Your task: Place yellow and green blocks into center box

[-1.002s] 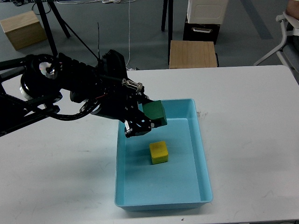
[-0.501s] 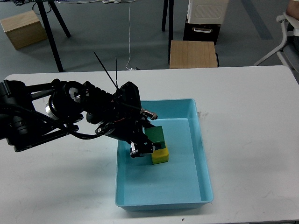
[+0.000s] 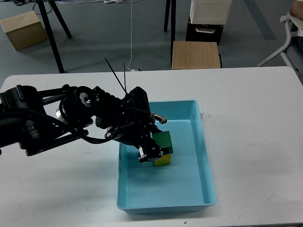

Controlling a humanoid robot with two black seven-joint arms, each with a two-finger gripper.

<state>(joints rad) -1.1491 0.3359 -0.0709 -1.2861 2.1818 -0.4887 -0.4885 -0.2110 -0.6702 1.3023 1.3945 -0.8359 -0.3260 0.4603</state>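
Note:
My left gripper (image 3: 156, 147) reaches from the left into the light blue box (image 3: 204, 156) at the table's center. It is shut on the green block (image 3: 164, 141) and holds it low inside the box, resting on or just above the yellow block (image 3: 163, 161). Only the yellow block's lower right part shows; the rest is hidden under the green block and my fingers. The right gripper is out of view.
The box stands on a white table (image 3: 255, 118). Beyond the table's far edge are a wooden stool (image 3: 195, 55), a wooden crate (image 3: 21, 29) at the far left, tripod legs (image 3: 51, 35) and a white chair (image 3: 289, 35) at the right.
My left gripper has moved right and down with the green block, from above the box's left rim to low inside the box, onto the yellow block.

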